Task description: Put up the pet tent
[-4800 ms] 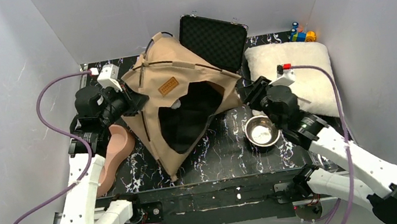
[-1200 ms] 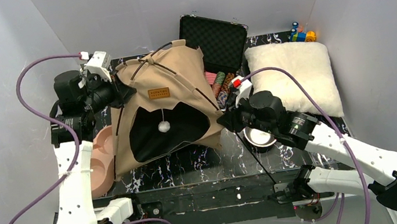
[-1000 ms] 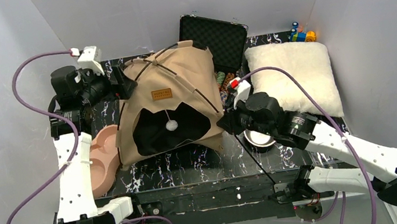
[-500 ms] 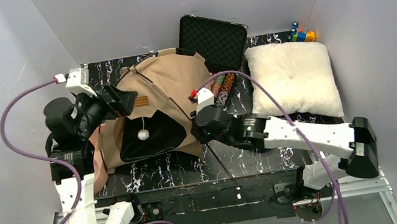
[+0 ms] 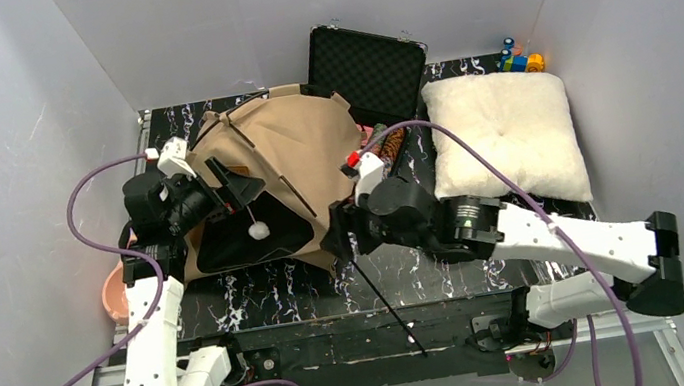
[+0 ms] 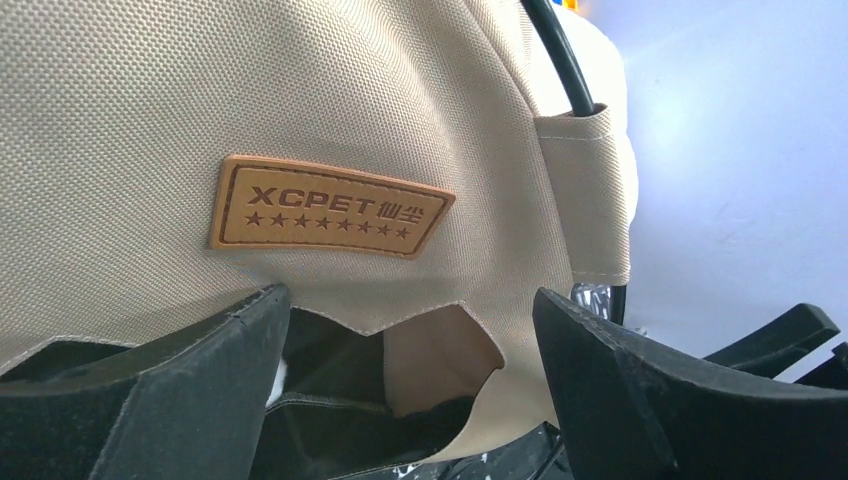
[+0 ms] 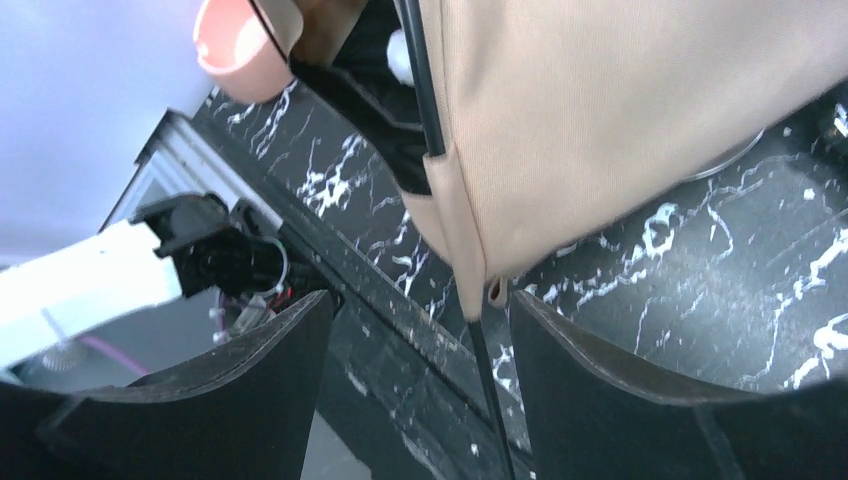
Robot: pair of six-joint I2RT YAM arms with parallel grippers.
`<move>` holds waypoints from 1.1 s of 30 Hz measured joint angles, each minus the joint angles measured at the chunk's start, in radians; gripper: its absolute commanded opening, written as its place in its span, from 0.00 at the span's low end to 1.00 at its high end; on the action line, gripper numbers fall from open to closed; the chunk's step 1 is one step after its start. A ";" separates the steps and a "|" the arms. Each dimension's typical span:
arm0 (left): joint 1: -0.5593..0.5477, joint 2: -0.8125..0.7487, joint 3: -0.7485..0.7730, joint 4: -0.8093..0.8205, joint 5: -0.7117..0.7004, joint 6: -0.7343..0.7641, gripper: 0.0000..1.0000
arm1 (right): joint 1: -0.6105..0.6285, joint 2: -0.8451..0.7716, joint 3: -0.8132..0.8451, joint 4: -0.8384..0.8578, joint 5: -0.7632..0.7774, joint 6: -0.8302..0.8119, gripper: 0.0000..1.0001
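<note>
The tent [image 5: 296, 149] stands left of centre on the table [image 5: 428, 262], its dark entrance facing the near edge with a white pompom [image 5: 261, 231] hanging in it. The left end effector [image 6: 410, 295] is spread wide at the tent's front below the label [image 6: 325, 207], gripping nothing. The right end effector [image 7: 420, 295] is also wide apart, straddling the tent's near right corner, where a black pole [image 5: 389, 302] juts out between its fingers without touching them. Behind, a foam-lined case [image 5: 365, 63] stands open, its contents mostly hidden by the tent. A pink bowl [image 5: 114, 291] peeks out at the left.
</note>
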 measured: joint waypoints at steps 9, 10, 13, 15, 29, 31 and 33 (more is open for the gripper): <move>0.000 -0.002 -0.089 0.127 0.020 -0.097 0.73 | 0.002 -0.168 -0.240 -0.026 -0.132 0.031 0.72; 0.000 -0.003 -0.092 0.137 0.020 -0.105 0.74 | 0.003 -0.169 -0.261 -0.028 -0.143 0.035 0.71; 0.000 -0.011 -0.110 0.163 0.020 -0.121 0.72 | 0.021 -0.168 -0.329 -0.028 -0.183 0.055 0.62; 0.000 -0.018 -0.126 0.179 0.021 -0.127 0.71 | 0.039 -0.161 -0.355 -0.035 -0.206 0.067 0.44; -0.007 -0.208 -0.130 0.225 0.182 0.021 0.95 | 0.091 -0.024 -0.195 -0.041 -0.172 0.072 0.01; -0.011 -0.249 -0.132 0.245 0.188 0.011 0.93 | 0.090 -0.005 -0.165 -0.034 -0.162 0.072 0.01; -0.011 -0.281 -0.141 0.284 0.198 -0.016 0.91 | 0.091 0.013 -0.148 -0.026 -0.161 0.072 0.01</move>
